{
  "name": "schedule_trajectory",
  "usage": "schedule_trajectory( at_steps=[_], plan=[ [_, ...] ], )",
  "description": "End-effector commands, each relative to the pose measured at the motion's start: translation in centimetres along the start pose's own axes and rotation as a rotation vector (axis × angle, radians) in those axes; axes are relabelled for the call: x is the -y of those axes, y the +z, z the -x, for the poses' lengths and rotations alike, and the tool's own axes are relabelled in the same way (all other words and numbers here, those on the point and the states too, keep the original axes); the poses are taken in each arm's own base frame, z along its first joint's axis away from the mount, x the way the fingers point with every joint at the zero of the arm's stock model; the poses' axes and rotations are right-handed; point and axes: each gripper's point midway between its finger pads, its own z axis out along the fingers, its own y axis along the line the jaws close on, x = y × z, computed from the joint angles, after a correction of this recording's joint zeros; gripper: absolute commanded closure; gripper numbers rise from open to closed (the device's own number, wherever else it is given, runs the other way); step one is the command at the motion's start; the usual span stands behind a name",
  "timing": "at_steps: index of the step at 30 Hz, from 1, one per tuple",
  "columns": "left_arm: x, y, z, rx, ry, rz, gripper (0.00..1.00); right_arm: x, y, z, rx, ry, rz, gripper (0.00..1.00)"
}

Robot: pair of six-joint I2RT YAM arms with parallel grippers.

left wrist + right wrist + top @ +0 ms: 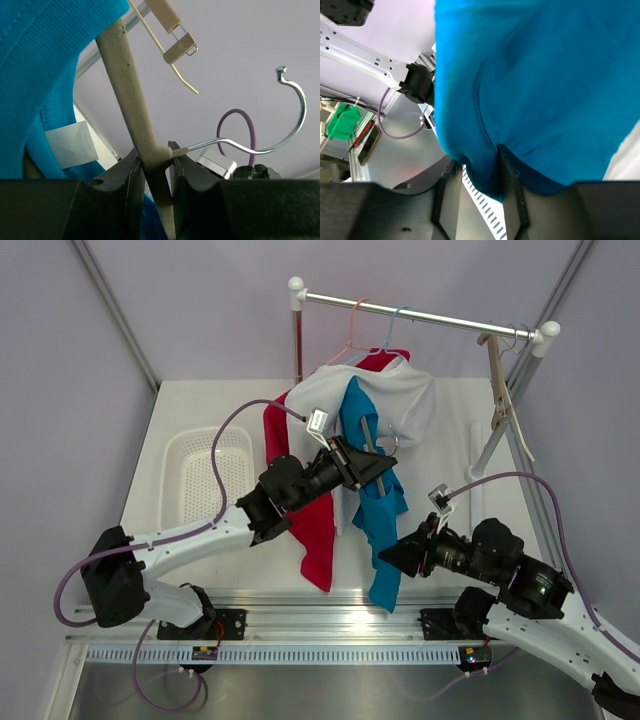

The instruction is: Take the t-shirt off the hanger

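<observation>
A blue t-shirt (375, 502) hangs off a tan felt hanger (371, 445) that is off the rail, held above the table. My left gripper (376, 470) is shut on the hanger's neck (150, 150), just below its metal hook (295, 115); the blue t-shirt's collar and label (40, 60) drape on the left arm of the hanger. My right gripper (388, 556) is at the shirt's lower hem. In the right wrist view the blue t-shirt (545, 75) dips between the jaws of my right gripper (477, 180), lying against the right finger with a gap to the left one.
A red garment (315, 525) and a white garment (400, 395) hang from the metal rail (420, 315) behind the blue one. A wooden clip hanger (500, 400) dangles at the rail's right end. A white basket (205, 475) sits on the table at the left.
</observation>
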Motion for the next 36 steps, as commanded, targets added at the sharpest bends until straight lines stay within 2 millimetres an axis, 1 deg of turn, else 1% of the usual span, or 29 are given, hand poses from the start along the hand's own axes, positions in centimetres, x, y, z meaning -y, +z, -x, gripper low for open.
schedule_trajectory(
  at_steps=[1,2,3,5,6,8,9,10,12,13,15,16,17,18,19,21,22,23,25,26,27,28,29,30,32,33,34,35,36],
  plan=[
    [9.0,0.4,4.4,0.103,-0.026,-0.304,1.00,0.1,-0.3,-1.3,-0.039,0.023,0.008,0.61],
    [9.3,1.0,4.5,0.103,-0.035,-0.315,1.00,0.4,-0.5,-1.6,-0.047,0.026,-0.001,0.80],
    [9.7,1.2,4.6,0.104,-0.046,-0.326,1.00,0.3,-0.7,-1.5,-0.039,0.025,0.000,0.89],
    [10.5,1.7,5.0,0.098,-0.051,-0.365,1.00,-0.1,-1.5,-1.4,-0.024,0.027,0.021,0.96],
    [11.3,2.2,5.6,0.103,-0.054,-0.384,1.00,-0.3,-1.8,-1.8,-0.044,0.030,0.031,1.00],
    [12.2,2.5,6.3,0.107,-0.037,-0.407,1.00,-0.5,-2.5,-2.1,-0.059,0.035,0.043,1.00],
    [13.1,2.8,7.1,0.117,-0.012,-0.420,1.00,-0.7,-2.8,-2.9,-0.095,0.039,0.057,1.00],
    [13.6,3.0,7.6,0.123,0.006,-0.424,1.00,-0.8,-3.0,-3.3,-0.107,0.047,0.065,1.00],
    [13.8,3.7,8.2,0.125,0.057,-0.408,1.00,-1.2,-3.3,-4.2,-0.144,0.063,0.094,1.00],
    [14.5,4.0,9.3,0.146,0.080,-0.423,1.00,-1.3,-3.4,-4.6,-0.158,0.067,0.110,1.00],
    [14.2,4.5,10.0,0.168,0.127,-0.403,1.00,-1.5,-3.5,-5.1,-0.184,0.073,0.125,1.00],
    [14.2,4.8,11.0,0.186,0.133,-0.399,1.00,-1.5,-3.5,-5.2,-0.189,0.071,0.120,1.00],
    [14.2,4.8,11.3,0.180,0.104,-0.406,1.00,-1.3,-3.5,-5.1,-0.186,0.073,0.111,1.00],
    [14.7,4.6,11.9,0.189,0.089,-0.437,1.00,-0.8,-3.5,-5.2,-0.187,0.076,0.082,1.00],
    [14.7,4.4,12.1,0.174,0.084,-0.459,1.00,-0.5,-3.3,-5.2,-0.192,0.078,0.057,1.00],
    [15.6,4.1,12.7,0.157,0.053,-0.485,1.00,0.2,-2.9,-5.2,-0.199,0.084,0.019,1.00],
    [16.1,3.8,12.5,0.130,0.060,-0.502,1.00,0.7,-2.5,-5.2,-0.203,0.100,-0.017,1.00],
    [17.4,3.2,12.9,0.124,0.066,-0.533,1.00,1.1,-2.3,-5.0,-0.196,0.103,-0.046,1.00],
    [18.2,2.5,12.4,0.075,0.064,-0.553,1.00,2.1,-1.7,-4.6,-0.182,0.108,-0.105,1.00],
    [18.9,2.0,12.1,0.049,0.048,-0.572,1.00,3.1,-1.3,-3.6,-0.125,0.106,-0.164,1.00],
    [19.5,1.1,11.3,0.007,0.043,-0.597,1.00,3.4,-0.9,-3.3,-0.118,0.103,-0.184,1.00],
    [19.3,0.8,10.8,-0.016,0.032,-0.597,1.00,3.4,-0.5,-2.7,-0.102,0.094,-0.190,1.00],
    [19.4,0.2,10.3,-0.043,0.010,-0.600,1.00,3.8,0.1,-1.6,-0.054,0.087,-0.217,1.00],
    [19.0,-0.6,8.9,-0.102,-0.007,-0.600,1.00,4.4,0.9,-1.6,-0.056,0.082,-0.242,1.00],
    [18.8,-1.6,7.4,-0.177,-0.013,-0.605,1.00,5.5,1.6,0.2,0.018,0.064,-0.309,1.00],
    [18.3,-2.2,6.3,-0.227,-0.025,-0.587,1.00,6.0,2.0,0.6,0.035,0.061,-0.337,1.00],
    [18.6,-3.2,4.5,-0.304,-0.028,-0.604,1.00,6.2,2.1,1.3,0.062,0.046,-0.355,1.00],
    [18.7,-3.5,4.1,-0.311,0.007,-0.595,1.00,6.6,2.1,2.1,0.095,0.035,-0.383,1.00],
    [18.3,-3.5,3.0,-0.351,0.010,-0.542,1.00,6.7,2.0,2.7,0.113,0.024,-0.392,1.00]
  ],
)
